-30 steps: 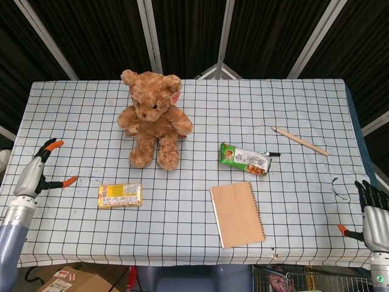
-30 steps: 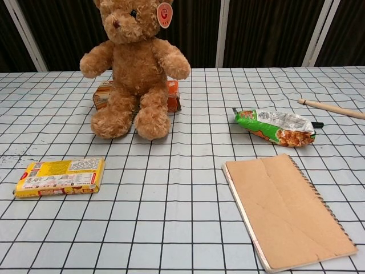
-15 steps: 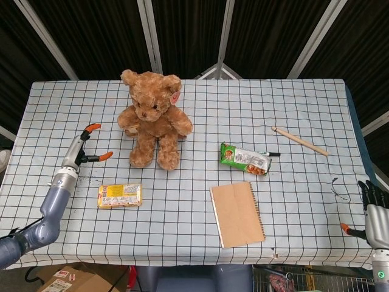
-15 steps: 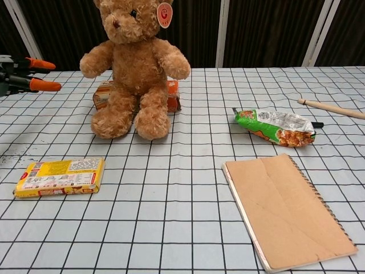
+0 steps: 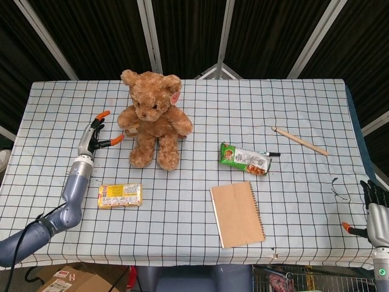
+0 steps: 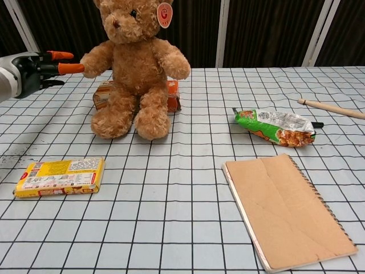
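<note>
A brown teddy bear [image 5: 153, 118] [image 6: 135, 65] sits upright at the back of the checked table. My left hand [image 5: 95, 137] [image 6: 39, 67] hovers open just left of the bear, its orange fingertips close to the bear's arm and holding nothing. My right hand [image 5: 375, 210] hangs open off the table's front right corner, apart from everything. An orange box [image 6: 171, 95] stands behind the bear, mostly hidden. A yellow packet [image 5: 120, 195] [image 6: 60, 176] lies in front of my left hand.
A green snack bag [image 5: 244, 158] [image 6: 275, 127] lies right of the bear, a black pen tip showing beside it. A brown spiral notebook [image 5: 237, 213] [image 6: 288, 209] lies near the front edge. A wooden stick [image 5: 299, 140] [image 6: 331, 108] rests at the back right.
My left hand has swung from the table's left edge inward and back toward the bear. My right hand has dropped slightly lower at the right corner.
</note>
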Robot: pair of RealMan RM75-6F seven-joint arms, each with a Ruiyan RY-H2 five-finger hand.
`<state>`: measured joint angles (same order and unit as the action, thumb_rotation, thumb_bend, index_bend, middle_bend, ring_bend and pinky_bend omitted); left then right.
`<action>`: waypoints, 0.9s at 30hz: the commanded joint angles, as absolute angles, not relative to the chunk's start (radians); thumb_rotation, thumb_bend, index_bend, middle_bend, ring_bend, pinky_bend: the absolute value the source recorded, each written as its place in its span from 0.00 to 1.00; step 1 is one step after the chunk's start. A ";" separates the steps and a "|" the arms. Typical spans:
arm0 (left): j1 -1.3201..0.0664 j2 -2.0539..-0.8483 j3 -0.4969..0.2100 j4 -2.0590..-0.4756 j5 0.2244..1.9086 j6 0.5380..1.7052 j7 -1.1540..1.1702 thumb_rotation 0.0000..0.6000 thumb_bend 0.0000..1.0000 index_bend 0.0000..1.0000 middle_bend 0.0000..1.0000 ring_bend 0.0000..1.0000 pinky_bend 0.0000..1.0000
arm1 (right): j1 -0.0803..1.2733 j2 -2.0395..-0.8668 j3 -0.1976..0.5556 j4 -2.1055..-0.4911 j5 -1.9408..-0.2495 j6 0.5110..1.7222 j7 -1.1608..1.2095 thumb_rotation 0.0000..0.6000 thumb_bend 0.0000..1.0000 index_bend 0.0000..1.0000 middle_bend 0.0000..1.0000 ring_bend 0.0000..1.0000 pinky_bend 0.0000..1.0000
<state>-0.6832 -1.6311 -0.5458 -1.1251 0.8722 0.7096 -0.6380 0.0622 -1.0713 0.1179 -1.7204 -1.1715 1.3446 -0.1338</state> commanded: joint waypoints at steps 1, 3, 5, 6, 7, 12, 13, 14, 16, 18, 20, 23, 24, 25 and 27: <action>-0.718 -1.654 -0.564 -1.078 0.854 0.684 -0.641 1.00 0.18 0.16 0.05 0.00 0.00 | 0.065 -1.075 0.120 -1.715 -1.167 1.342 -0.133 1.00 0.13 0.00 0.00 0.00 0.00; -0.742 -1.669 -0.563 -1.047 0.837 0.672 -0.616 1.00 0.18 0.18 0.09 0.00 0.00 | 0.067 -1.075 0.121 -1.715 -1.163 1.340 -0.138 1.00 0.13 0.00 0.00 0.00 0.00; -0.761 -1.680 -0.561 -1.027 0.820 0.663 -0.592 1.00 0.18 0.19 0.11 0.00 0.00 | 0.069 -1.076 0.121 -1.715 -1.158 1.336 -0.141 1.00 0.13 0.00 0.00 0.00 0.00; -0.769 -1.686 -0.559 -1.017 0.811 0.662 -0.577 1.00 0.18 0.20 0.12 0.00 0.00 | 0.070 -1.077 0.122 -1.715 -1.157 1.336 -0.143 1.00 0.13 0.00 0.00 0.00 0.00; -0.777 -1.692 -0.558 -1.009 0.801 0.662 -0.564 1.00 0.18 0.20 0.13 0.00 0.00 | 0.071 -1.077 0.121 -1.715 -1.156 1.335 -0.144 1.00 0.13 0.00 0.00 0.00 0.00; -0.801 -1.724 -0.557 -0.966 0.763 0.684 -0.511 1.00 0.21 0.23 0.19 0.00 0.00 | 0.071 -1.074 0.120 -1.717 -1.155 1.333 -0.142 1.00 0.12 0.00 0.00 0.00 0.00; -0.805 -1.729 -0.559 -0.959 0.755 0.684 -0.504 1.00 0.21 0.24 0.20 0.00 0.00 | 0.071 -1.073 0.120 -1.718 -1.155 1.333 -0.141 1.00 0.13 0.00 0.00 0.00 0.00; -0.809 -1.732 -0.561 -0.953 0.747 0.682 -0.497 1.00 0.22 0.24 0.21 0.00 0.00 | 0.071 -1.072 0.119 -1.718 -1.155 1.333 -0.141 1.00 0.13 0.00 0.00 0.00 0.00; -0.816 -1.739 -0.563 -0.939 0.736 0.680 -0.484 1.00 0.25 0.25 0.22 0.00 0.00 | 0.071 -1.075 0.119 -1.717 -1.153 1.333 -0.142 1.00 0.13 0.00 0.00 0.00 0.00; -0.824 -1.746 -0.566 -0.927 0.726 0.681 -0.473 1.00 0.27 0.26 0.24 0.00 0.00 | 0.072 -1.075 0.119 -1.716 -1.151 1.331 -0.141 1.00 0.13 0.00 0.00 0.00 0.00; -0.831 -1.755 -0.571 -0.916 0.722 0.688 -0.466 1.00 0.30 0.27 0.27 0.00 0.00 | 0.072 -1.075 0.119 -1.716 -1.151 1.331 -0.141 1.00 0.13 0.00 0.00 0.00 0.00; -0.837 -1.764 -0.573 -0.906 0.721 0.693 -0.458 1.00 0.32 0.29 0.29 0.00 0.00 | 0.072 -1.075 0.118 -1.716 -1.152 1.331 -0.139 1.00 0.13 0.00 0.00 0.00 0.00; -0.838 -1.767 -0.575 -0.904 0.720 0.695 -0.457 1.00 0.33 0.29 0.29 0.00 0.00 | 0.073 -1.075 0.118 -1.715 -1.152 1.331 -0.139 1.00 0.13 0.00 0.00 0.00 0.00; -0.840 -1.769 -0.576 -0.902 0.720 0.696 -0.456 1.00 0.34 0.30 0.30 0.00 0.00 | 0.073 -1.075 0.118 -1.715 -1.152 1.329 -0.138 1.00 0.13 0.00 0.00 0.00 0.00; -0.843 -1.772 -0.579 -0.901 0.722 0.696 -0.456 1.00 0.34 0.30 0.30 0.00 0.00 | 0.074 -1.074 0.118 -1.712 -1.151 1.327 -0.135 1.00 0.12 0.00 0.00 0.00 0.00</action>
<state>-0.8425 -1.7716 -0.5784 -0.9013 0.7215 0.6956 -0.4558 0.0738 -1.0745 0.1184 -1.7127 -1.1509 1.3272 -0.1355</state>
